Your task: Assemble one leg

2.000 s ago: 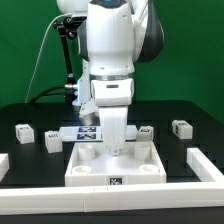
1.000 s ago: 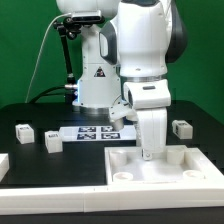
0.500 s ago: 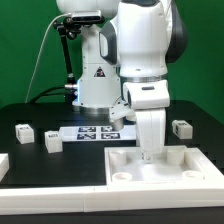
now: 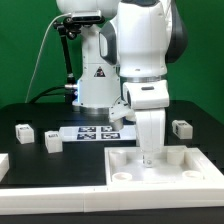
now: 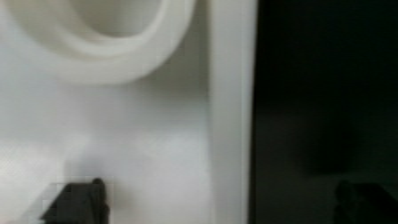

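Observation:
My gripper (image 4: 148, 155) points straight down onto the large white base (image 4: 190, 170), over its far edge at the exterior view's right. In the wrist view the gripper (image 5: 219, 200) is open. One fingertip (image 5: 75, 200) is over the base's white top (image 5: 107, 120) near a round recessed pocket (image 5: 111, 25). The other fingertip is over the black table (image 5: 320, 100) past the base's edge. It holds nothing. Three small white legs lie apart from it: two (image 4: 22, 131) (image 4: 52, 142) at the exterior view's left and one (image 4: 181, 128) at its right.
The marker board (image 4: 92, 133) lies behind the base, in front of the robot's pedestal. A white rail (image 4: 50, 195) runs along the front, with a short piece (image 4: 3, 162) at the exterior view's left edge.
Two seconds ago the base and my gripper were near the middle; both have shifted to the exterior view's right. My gripper has also opened since then.

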Controlling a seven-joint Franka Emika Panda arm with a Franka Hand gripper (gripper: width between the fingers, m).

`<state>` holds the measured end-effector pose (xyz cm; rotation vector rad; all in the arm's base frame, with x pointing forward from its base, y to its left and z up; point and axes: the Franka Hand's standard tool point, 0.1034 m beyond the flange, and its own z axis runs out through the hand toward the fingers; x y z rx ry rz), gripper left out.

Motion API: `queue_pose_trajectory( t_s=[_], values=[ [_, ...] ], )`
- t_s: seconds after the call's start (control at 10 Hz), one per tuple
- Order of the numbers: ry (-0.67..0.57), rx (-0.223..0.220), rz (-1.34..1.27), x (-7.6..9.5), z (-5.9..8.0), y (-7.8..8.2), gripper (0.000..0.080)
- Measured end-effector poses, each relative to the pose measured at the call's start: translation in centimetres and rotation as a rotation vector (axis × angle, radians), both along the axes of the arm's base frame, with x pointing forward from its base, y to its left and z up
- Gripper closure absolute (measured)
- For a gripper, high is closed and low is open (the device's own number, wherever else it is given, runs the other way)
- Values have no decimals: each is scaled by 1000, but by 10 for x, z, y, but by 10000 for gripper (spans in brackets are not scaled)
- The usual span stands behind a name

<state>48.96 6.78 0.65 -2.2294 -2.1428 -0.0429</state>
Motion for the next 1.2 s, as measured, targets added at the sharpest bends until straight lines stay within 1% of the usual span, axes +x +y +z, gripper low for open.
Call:
queue_pose_trajectory(
  t_s=[0.3, 0.4, 0.5, 0.6, 0.7, 0.8, 0.9, 1.1, 1.2],
  values=[
    [0, 0, -1, 0, 0, 0, 151],
    [-8, -4, -31, 0, 8, 1, 151],
    [-22, -12, -87, -8, 26, 5, 151],
    [-29, -18, -121, -17, 39, 11, 151],
    [-30, -24, -168, -26, 50, 19, 151],
    [-23, -31, -196, -32, 57, 24, 151],
    [-39, -23, -200, -31, 57, 24, 151],
    [-37, -23, -226, -31, 56, 24, 151],
    [-31, -20, -326, -32, 56, 24, 151]
  ],
)
